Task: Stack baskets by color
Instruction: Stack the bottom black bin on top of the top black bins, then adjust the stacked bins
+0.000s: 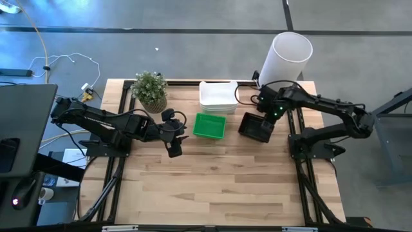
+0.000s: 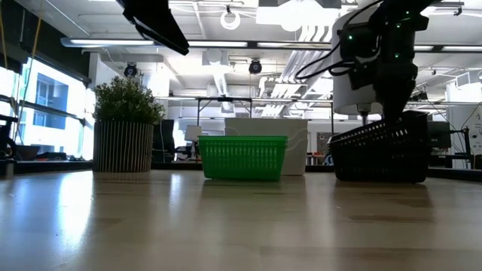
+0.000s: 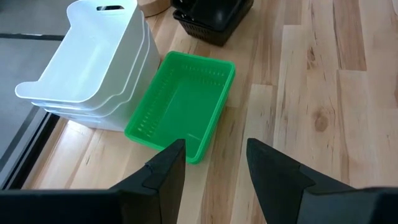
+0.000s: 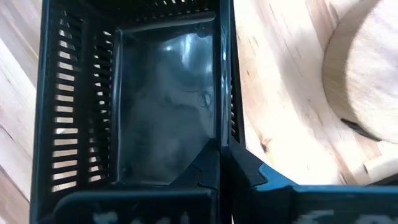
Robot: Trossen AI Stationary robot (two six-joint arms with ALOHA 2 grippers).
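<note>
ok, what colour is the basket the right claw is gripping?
Black. The right claw is shut on the black basket wall; the right wrist view shows it best.

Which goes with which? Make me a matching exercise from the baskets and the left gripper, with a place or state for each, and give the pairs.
Things
1. green basket
2. black basket
3. white baskets
4. left gripper

Places or states
A. nested in a stack at the far edge of the table
B. open, holding nothing, beside the green basket
C. one wall pinched by the shut right gripper
D. sitting alone, just in front of the white stack

Pairs: 1-D, 2-C, 3-A, 4-B
</note>
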